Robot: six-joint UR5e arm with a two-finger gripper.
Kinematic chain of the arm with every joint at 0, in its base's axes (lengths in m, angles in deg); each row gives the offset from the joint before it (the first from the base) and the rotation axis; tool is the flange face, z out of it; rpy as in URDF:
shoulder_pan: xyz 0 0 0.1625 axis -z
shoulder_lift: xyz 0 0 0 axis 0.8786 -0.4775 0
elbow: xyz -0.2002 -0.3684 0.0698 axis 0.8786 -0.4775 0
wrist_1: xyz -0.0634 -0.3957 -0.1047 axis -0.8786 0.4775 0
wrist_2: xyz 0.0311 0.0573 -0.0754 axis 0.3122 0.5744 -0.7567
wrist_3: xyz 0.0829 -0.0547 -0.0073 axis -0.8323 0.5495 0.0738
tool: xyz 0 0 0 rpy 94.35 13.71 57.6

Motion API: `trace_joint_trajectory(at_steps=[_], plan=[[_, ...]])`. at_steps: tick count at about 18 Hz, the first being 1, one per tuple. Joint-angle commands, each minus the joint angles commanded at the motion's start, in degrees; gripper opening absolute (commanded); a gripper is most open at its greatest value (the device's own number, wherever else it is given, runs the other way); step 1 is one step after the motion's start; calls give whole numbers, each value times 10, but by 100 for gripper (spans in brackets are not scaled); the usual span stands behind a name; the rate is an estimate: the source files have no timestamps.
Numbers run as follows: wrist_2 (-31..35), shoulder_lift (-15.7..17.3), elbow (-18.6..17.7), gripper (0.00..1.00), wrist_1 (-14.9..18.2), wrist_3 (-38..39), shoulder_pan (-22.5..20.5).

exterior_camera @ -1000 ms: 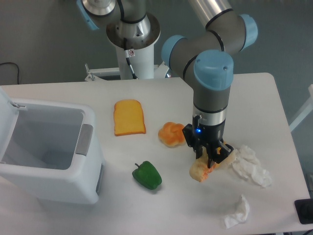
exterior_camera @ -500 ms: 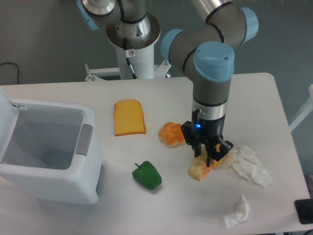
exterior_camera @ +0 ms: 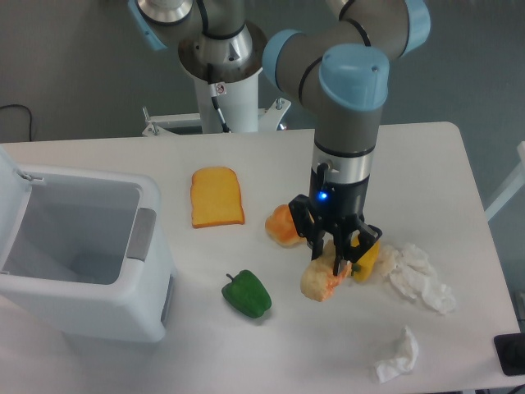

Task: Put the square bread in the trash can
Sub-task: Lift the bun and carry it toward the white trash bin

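Gripper [exterior_camera: 338,264] clamped on the square bread [exterior_camera: 321,279], right of the table's middle.

Fingers close around the top of the pale, lumpy chunk, whose orange-tinged side faces the camera; the bread hangs above the white table [exterior_camera: 426,172]. A yellow object [exterior_camera: 367,258] sits just behind the right finger, partly hidden. The knotted orange bun [exterior_camera: 283,225] lies just beside the gripper, on its far left side. The flat toast slice [exterior_camera: 216,196] rests farther left, and the green pepper [exterior_camera: 246,294] lies near the front between bread and bin. The trash can [exterior_camera: 107,316] stands at the left edge, well apart from the bread, its lid [exterior_camera: 10,168] tipped back and the inside open to view. Crumpled white tissues [exterior_camera: 420,279] lie to the right of the bread, with another wad [exterior_camera: 398,355] nearer the front edge.
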Motion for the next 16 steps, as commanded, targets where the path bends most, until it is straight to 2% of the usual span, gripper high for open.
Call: trace_joint_trajectory(at_steps=[5, 12, 16], plan=[[-52, 24, 1, 43, -1, 59, 2], [-72, 47, 3, 43, -1, 164, 25], [-85, 57, 3, 43, -1, 195, 42]])
